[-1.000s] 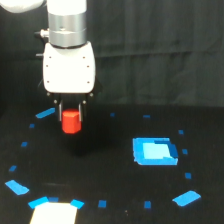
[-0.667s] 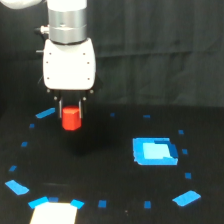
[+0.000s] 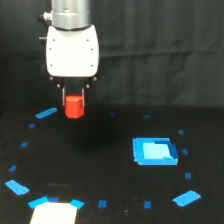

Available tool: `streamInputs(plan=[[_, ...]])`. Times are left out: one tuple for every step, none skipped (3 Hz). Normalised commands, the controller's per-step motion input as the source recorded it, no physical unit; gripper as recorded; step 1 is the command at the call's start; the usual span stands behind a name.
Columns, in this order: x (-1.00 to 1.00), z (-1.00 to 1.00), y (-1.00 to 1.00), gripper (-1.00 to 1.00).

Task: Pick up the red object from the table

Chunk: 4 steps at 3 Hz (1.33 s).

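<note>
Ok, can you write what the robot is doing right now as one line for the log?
gripper: shut on red block | block: lifted off table | blue square patch: on table, exterior view's right, apart from block

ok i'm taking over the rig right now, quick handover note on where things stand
Gripper: shut on the red block, which hangs below the white gripper body.
Red block: appears lifted clear of the black table, over the exterior view's left side, near a blue tape mark.
Done: grasp and, it seems, the lift.
Left: probably just confirm the hold is secure; the blue square patch lies to the exterior view's right.
</note>
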Motion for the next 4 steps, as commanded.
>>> streamInputs(plan=[[0.05, 0.44, 0.23, -0.97], [0.04, 0.48, 0.07, -1.00], [0.10, 0.33, 0.28, -0.95], [0.05, 0.17, 0.15, -0.97]])
